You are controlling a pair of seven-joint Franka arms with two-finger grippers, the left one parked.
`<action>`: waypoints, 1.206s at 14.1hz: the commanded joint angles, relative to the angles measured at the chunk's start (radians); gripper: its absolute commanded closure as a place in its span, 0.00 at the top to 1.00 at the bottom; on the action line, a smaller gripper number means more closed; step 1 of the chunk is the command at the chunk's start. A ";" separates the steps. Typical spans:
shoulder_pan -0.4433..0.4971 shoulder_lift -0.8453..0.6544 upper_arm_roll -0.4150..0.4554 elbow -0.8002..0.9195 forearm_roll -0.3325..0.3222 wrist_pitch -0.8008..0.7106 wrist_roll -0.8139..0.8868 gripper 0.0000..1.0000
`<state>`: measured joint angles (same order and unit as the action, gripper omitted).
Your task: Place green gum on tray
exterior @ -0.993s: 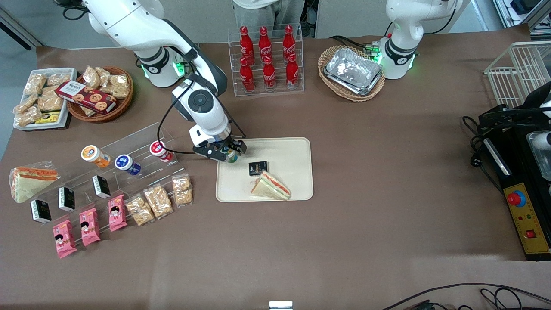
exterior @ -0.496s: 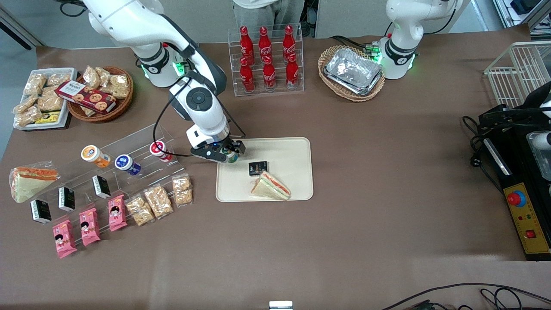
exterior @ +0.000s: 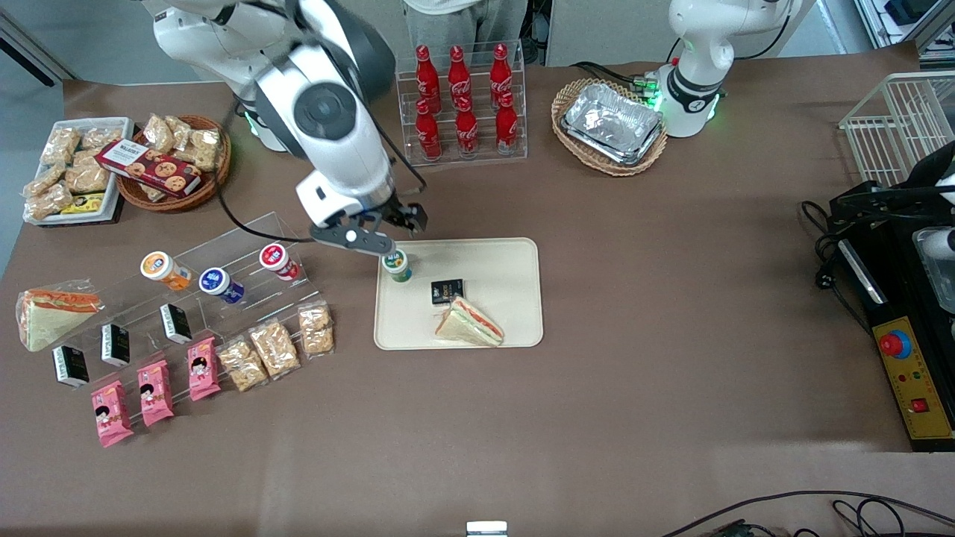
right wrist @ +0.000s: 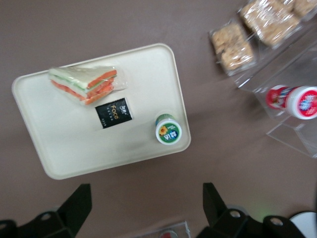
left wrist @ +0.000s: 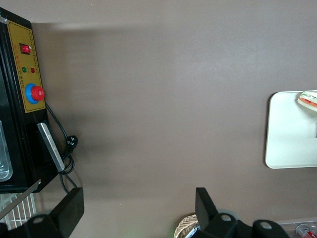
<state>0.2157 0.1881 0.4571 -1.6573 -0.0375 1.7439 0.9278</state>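
The green gum (exterior: pixel 396 265) stands upright on the cream tray (exterior: pixel 507 257), in the tray's corner nearest the working arm and farthest from the front camera. In the right wrist view the gum (right wrist: pixel 168 129) shows its white lid with a green-and-orange label, on the tray (right wrist: pixel 59 148). My right gripper (exterior: pixel 380 233) is open and empty, raised above the table just off that corner of the tray, apart from the gum. In the right wrist view the gripper (right wrist: pixel 146 206) has its fingers (right wrist: pixel 79 201) spread wide over bare brown table.
A wrapped sandwich (exterior: pixel 470 322) and a small black packet (exterior: pixel 447 291) lie on the tray. A clear stepped rack (exterior: pixel 224 276) with orange (exterior: pixel 166 269), blue (exterior: pixel 220 284) and red (exterior: pixel 279 261) canisters stands toward the working arm's end. A rack of red bottles (exterior: pixel 462 104) stands farther from the front camera.
My gripper has let go of the green gum, opened and risen up and away from the tray. The gum now stands free on the tray.
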 commanded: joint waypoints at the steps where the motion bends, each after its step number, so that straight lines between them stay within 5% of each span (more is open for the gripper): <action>1: -0.009 0.013 -0.003 0.206 0.022 -0.219 -0.108 1.00; 6: -0.134 -0.131 -0.066 0.166 0.024 -0.251 -0.425 1.00; 12: -0.148 -0.177 -0.352 0.123 0.034 -0.239 -0.861 1.00; 17: -0.157 -0.167 -0.466 0.128 0.034 -0.215 -1.027 1.00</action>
<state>0.0614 0.0378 0.0287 -1.5070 -0.0276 1.5066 -0.0228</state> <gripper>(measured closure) 0.000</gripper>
